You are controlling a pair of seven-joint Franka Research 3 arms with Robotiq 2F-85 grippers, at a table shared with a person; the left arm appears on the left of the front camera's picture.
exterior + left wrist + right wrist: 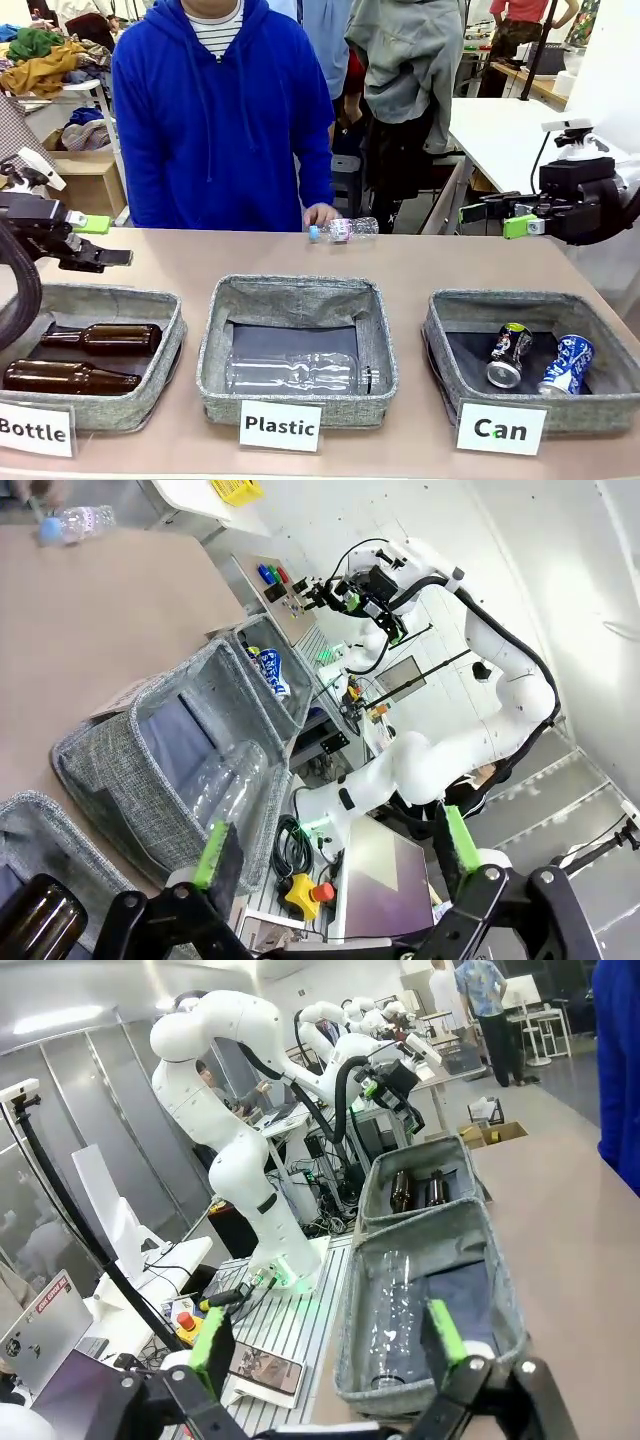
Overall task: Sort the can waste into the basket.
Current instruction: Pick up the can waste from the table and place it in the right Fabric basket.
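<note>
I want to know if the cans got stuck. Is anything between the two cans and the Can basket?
No. The black can and the blue can already lie inside the basket marked "Can"; nothing visible blocks them.

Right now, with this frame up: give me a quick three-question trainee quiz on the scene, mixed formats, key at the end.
1. True or false: the blue can and the black can both lie inside the Can basket.
2. Multiple choice: what is the person's hand on at the far edge of the table? A) a brown glass bottle B) a clear plastic bottle with a blue cap C) a white card
3. Fill in: the right gripper hangs above the table with its jaws ____, holding nothing.

Key: 1 true; 2 B; 3 open
</note>
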